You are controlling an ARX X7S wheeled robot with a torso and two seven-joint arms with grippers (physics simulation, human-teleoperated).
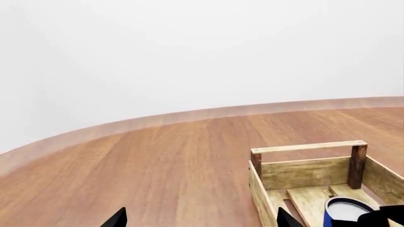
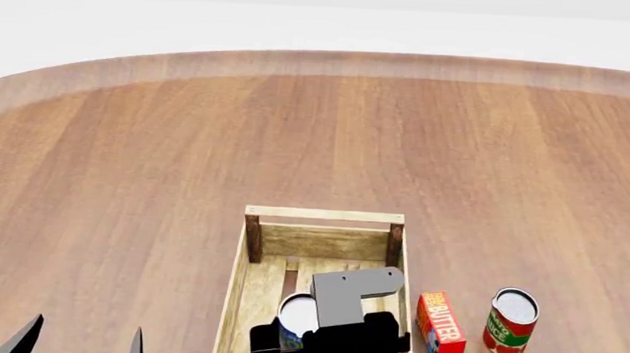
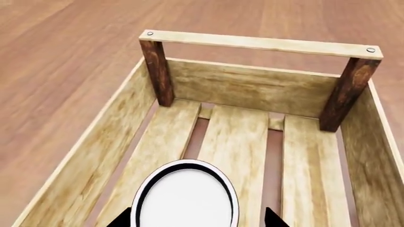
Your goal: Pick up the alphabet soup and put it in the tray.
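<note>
The soup can [image 3: 186, 196], a rigid, smooth, likely weighty cylinder best gripped across its sides, sits inside the tray [image 3: 252, 85] between the right gripper's [image 3: 198, 218] 2 fingers, hold uncertain; left gripper [image 2: 79, 340] spread, empty.
</note>
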